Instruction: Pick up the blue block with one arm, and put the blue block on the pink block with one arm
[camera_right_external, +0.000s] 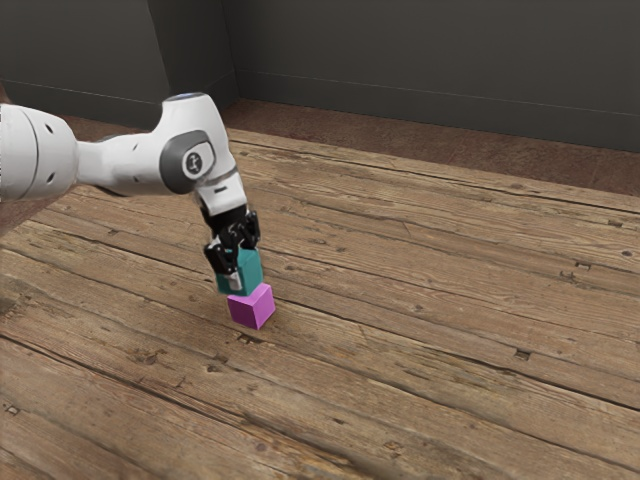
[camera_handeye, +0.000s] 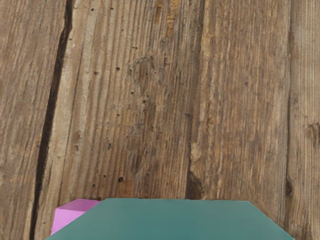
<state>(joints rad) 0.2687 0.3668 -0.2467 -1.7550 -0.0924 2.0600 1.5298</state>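
The jaws are clamped on the blue block (camera_right_external: 245, 272), a teal-tinted cube with plain matte faces; it hangs off-centre over the pink block (camera_right_external: 251, 307), whether touching I cannot tell; the pink block lies on the plank surface (camera_right_external: 450, 320).

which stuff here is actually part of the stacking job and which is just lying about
Part of the job:
blue-green cube block, gripped in the black two-finger claw
pink cube block, off-centre beneath the held block

Just there:
worn wooden plank table
dark grey wall behind it
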